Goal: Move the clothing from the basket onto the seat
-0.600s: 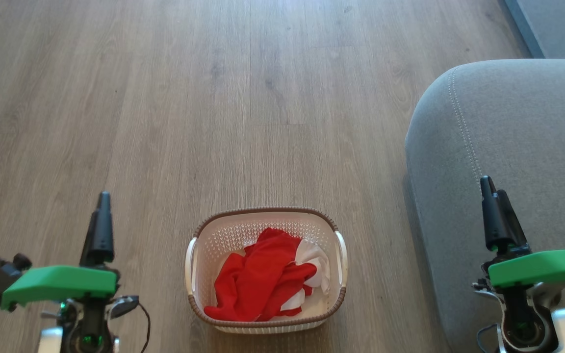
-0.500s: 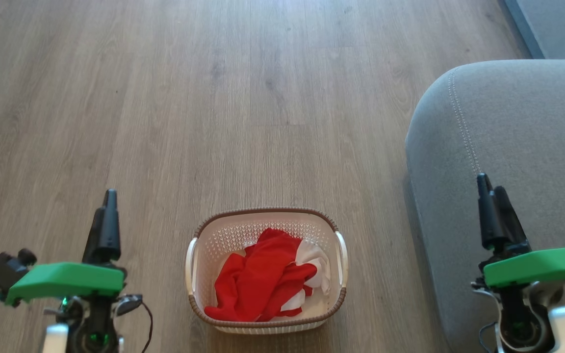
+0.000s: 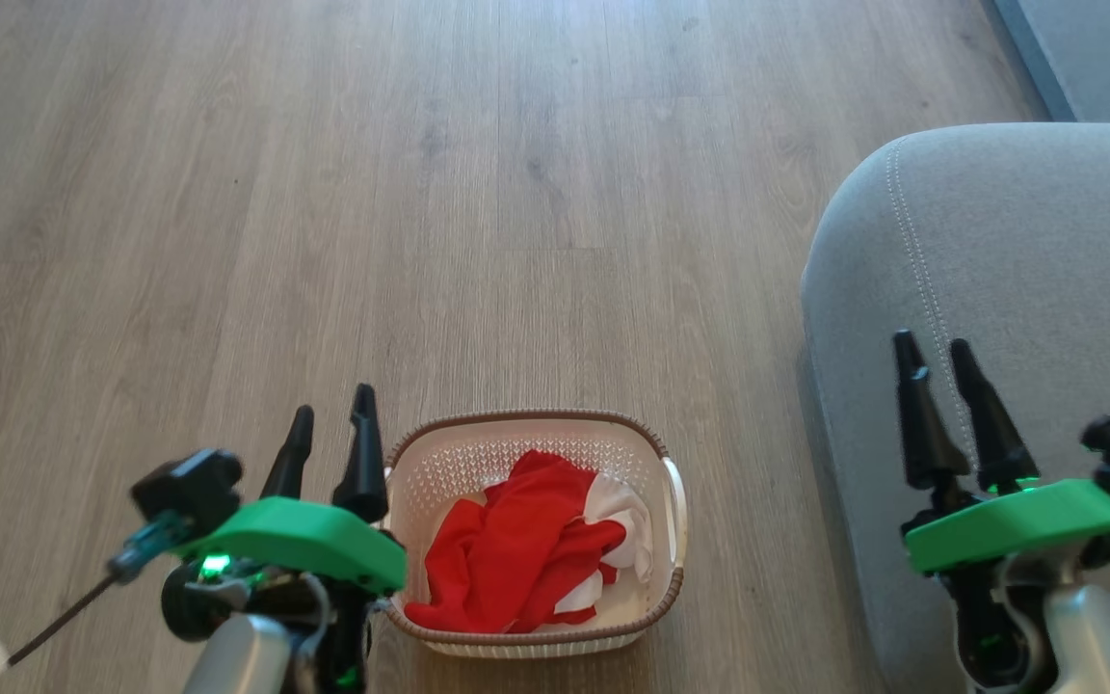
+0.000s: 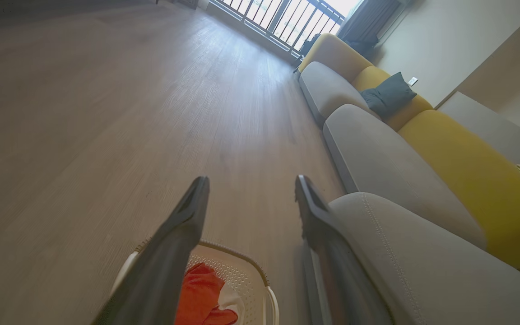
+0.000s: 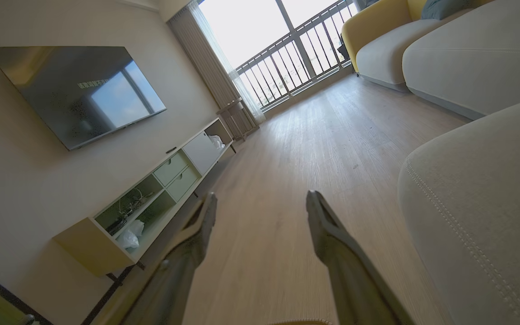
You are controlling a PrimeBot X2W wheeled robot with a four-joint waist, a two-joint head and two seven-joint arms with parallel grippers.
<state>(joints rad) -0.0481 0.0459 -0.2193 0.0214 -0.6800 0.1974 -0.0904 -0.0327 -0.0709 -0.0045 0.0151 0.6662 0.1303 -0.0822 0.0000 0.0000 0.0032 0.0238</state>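
In the head view the left jaws stand wide just beside the basket that holds the red and white clothing, and the right jaws stand wide by the grey seat; in the left wrist view the basket lies below the jaws; in the right wrist view the seat is to their right.

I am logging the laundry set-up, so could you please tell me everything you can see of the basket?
The basket is an oblong tub of cream-white perforated plastic with a brown woven rim and a white handle on its right side. It stands upright on the wooden floor, apart from the grey seat, holding crumpled red and white clothing. The open left gripper overlaps its left edge in the head view.
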